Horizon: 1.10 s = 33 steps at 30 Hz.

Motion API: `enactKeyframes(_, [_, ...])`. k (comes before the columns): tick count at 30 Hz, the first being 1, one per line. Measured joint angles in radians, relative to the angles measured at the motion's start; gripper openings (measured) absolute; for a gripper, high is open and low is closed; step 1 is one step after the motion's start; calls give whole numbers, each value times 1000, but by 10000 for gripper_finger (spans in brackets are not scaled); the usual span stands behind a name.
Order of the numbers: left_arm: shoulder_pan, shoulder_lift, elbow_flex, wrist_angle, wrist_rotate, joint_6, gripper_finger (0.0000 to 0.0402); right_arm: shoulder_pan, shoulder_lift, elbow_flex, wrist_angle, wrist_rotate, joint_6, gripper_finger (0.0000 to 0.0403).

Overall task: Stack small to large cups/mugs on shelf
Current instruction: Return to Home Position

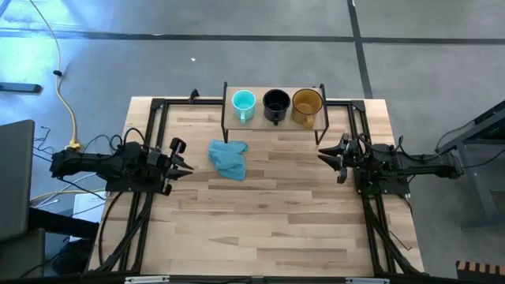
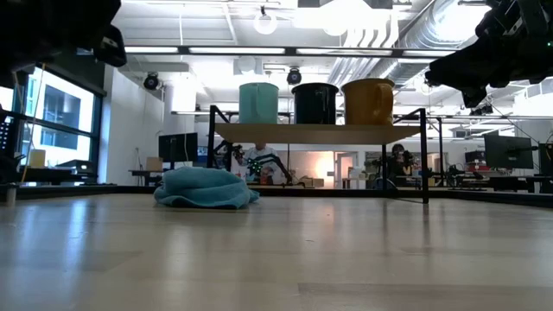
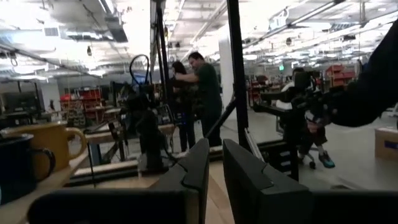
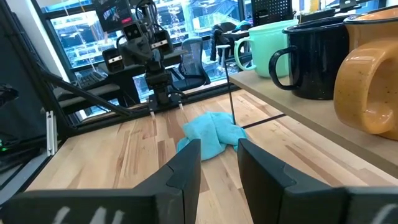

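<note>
When looking straight down, count three handled mugs in one row on the shelf (image 2: 315, 133): small turquoise mug (image 1: 243, 102) at the left-arm end, mid-sized black mug (image 1: 275, 103) in the middle, larger amber-brown mug (image 1: 307, 103) at the right-arm end. Note all three upright, side by side, close together. Note dark speckles on the amber-brown mug in the right wrist view, and a glossy finish on the black one. Record shelf as one light-wood board on thin black legs, set at the table's (image 1: 268, 229) far edge, between the arms.

Count one blue-teal cloth (image 1: 229, 158), crumpled on the table just in front of the shelf's turquoise end. Count two arms, lying at opposite table sides, only the left one well apart from the shelf. Find left pincer (image 3: 216, 144) parted by a narrow gap only, gripping nothing. Find right pincer (image 4: 219, 144) parted a little wider, likewise empty, pointed toward the cloth.

Log table as pale wood planks inside a black frame, with grey floor around it and one yellow cable (image 1: 63, 87) on the left-arm side. See beyond, at table height, an open workshop with ceiling ducts, bright lights and monitors. Count at least one person (image 3: 202, 87) standing, in the left wrist view.
</note>
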Motion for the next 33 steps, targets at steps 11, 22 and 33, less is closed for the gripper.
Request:
enactKeyframes(11, [0,0,0,-149,-55,-25,37,0,0,0,0,0,9,96])
enactKeyframes(22, [0,0,0,-279,-136,-25,37,0,0,0,0,0,35,96])
enactKeyframes(33, [0,0,0,-374,-128,-29,37,0,0,0,0,0,34,96])
